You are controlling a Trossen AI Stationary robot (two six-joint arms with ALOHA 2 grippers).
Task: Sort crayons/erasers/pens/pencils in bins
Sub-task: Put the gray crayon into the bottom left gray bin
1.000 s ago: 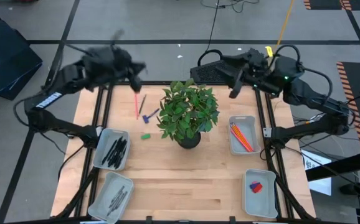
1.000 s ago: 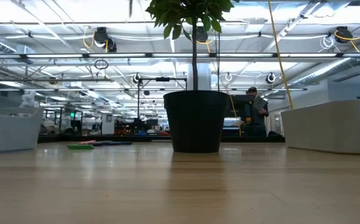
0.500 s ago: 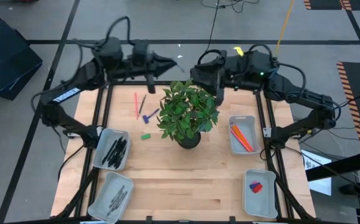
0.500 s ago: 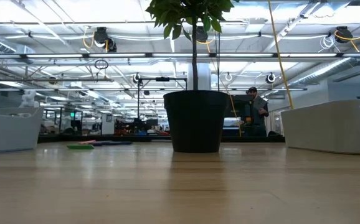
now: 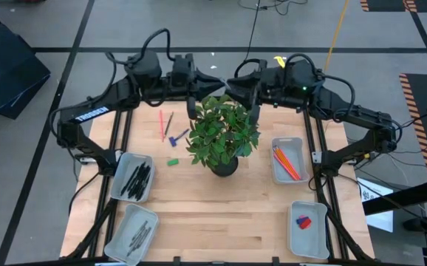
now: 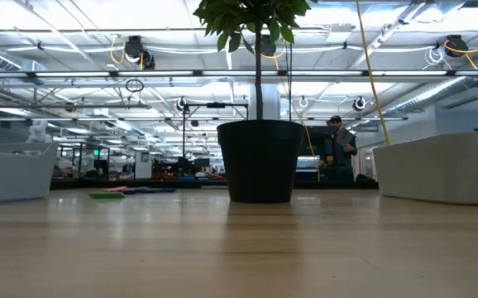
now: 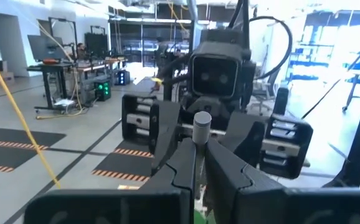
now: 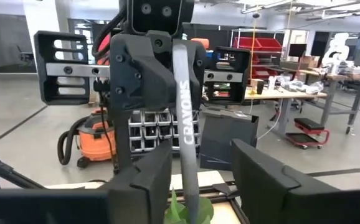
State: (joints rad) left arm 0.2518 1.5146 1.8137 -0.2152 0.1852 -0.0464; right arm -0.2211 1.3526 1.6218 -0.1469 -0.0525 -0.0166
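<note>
Above the middle of the surface's far edge, over the leaves of the plant (image 5: 224, 129), the two arms meet tip to tip. The left claw (image 5: 207, 79) is closed narrowly on a grey crayon (image 8: 184, 124) with "CRAYONS" printed along it. The right claw (image 5: 237, 83) is partly open, with one finger on each side of that stick; whether they touch it is unclear. From above the crayon itself shows as a small grey sliver between the dark claws. On the surface (image 5: 221, 214), near its far-left corner, lie a red pencil (image 5: 161, 124) and, just beside it, a dark pen (image 5: 168, 123). A purple-blue eraser (image 5: 176, 137) sits just left of the foliage and a green eraser (image 5: 172, 161) lies nearer. Along the left edge, the pen bin (image 5: 122, 167) holds black pens. The near-left bin (image 5: 116, 235) holds greyish sticks too small to identify. Along the right edge, the pencil bin (image 5: 296, 144) holds orange pencils, and the eraser bin (image 5: 313, 238) holds a red and a blue chunk. The dark pot (image 5: 224, 165) is mostly hidden by leaves. The low view shows neither arm.
</note>
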